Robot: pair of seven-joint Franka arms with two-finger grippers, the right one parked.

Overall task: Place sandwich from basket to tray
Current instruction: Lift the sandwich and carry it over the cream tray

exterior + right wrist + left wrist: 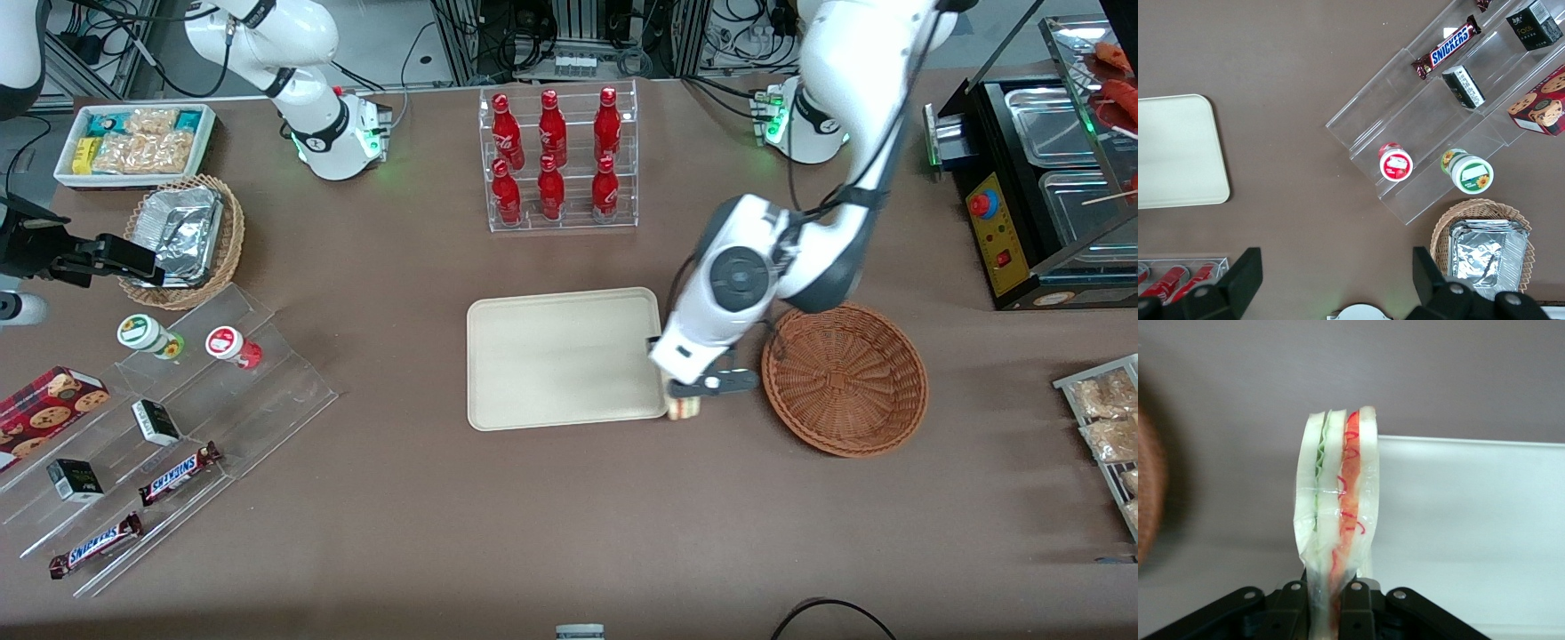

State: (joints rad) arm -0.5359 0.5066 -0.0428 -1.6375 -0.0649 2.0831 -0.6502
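Observation:
My left gripper (686, 397) hangs between the basket and the tray, shut on the sandwich (684, 408). The wrist view shows the sandwich (1337, 500) clamped between the two black fingers (1359, 607), its pale bread layers with green and red filling standing upright in clear wrap. The cream-beige tray (563, 357) lies flat on the table, and its edge (1458, 520) lies just beside the sandwich. The reddish-brown wicker basket (845, 378) sits beside the gripper, toward the working arm's end of the table, with nothing in it.
A clear rack of red bottles (556, 158) stands farther from the front camera than the tray. A black food warmer (1045, 187) stands at the working arm's end. Toward the parked arm's end are acrylic steps with snacks (160, 418), a tan basket with foil container (182, 236) and a white snack bin (135, 142).

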